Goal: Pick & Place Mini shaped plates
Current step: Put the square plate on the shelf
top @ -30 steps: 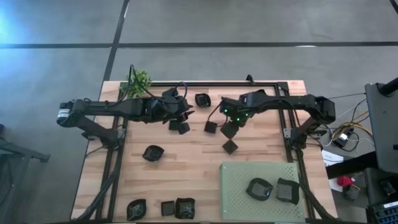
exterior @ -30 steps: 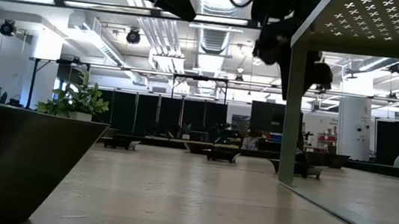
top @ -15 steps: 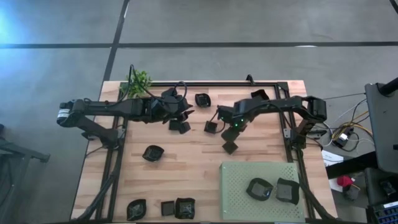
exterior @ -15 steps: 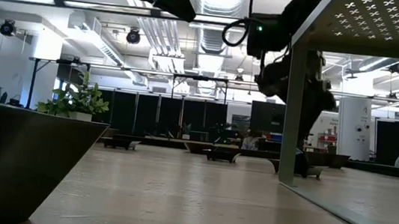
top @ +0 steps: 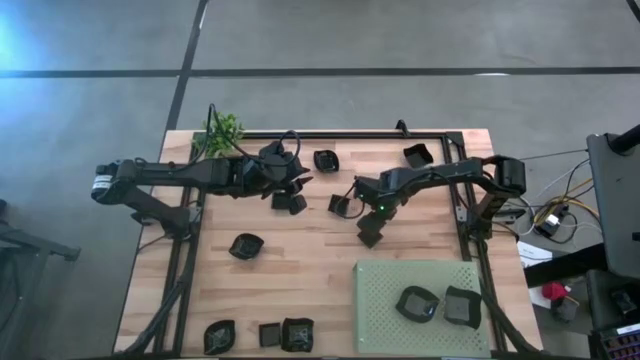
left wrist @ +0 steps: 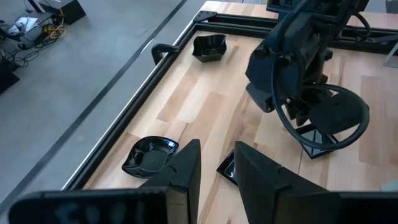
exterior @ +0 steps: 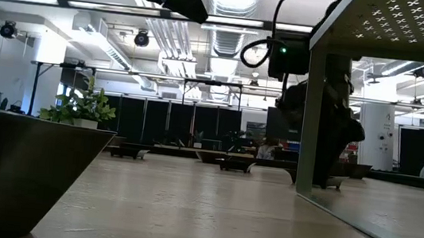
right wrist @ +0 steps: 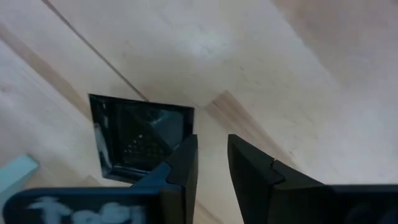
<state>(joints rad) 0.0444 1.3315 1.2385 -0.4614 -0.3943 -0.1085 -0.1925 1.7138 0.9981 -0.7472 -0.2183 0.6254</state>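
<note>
The square mini plate now lies on the worktop just beside your right jaws, which have dropped low over it, narrowly parted and empty, so the pick looks imminent, while your left jaws hover slightly parted, waiting.

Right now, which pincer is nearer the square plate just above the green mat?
Right. The right pincer hangs directly over the square plate; the left pincer waits farther off, toward the table's back-left.

Tiny dark mini shaped plates scattered flat, two on green mat
</note>
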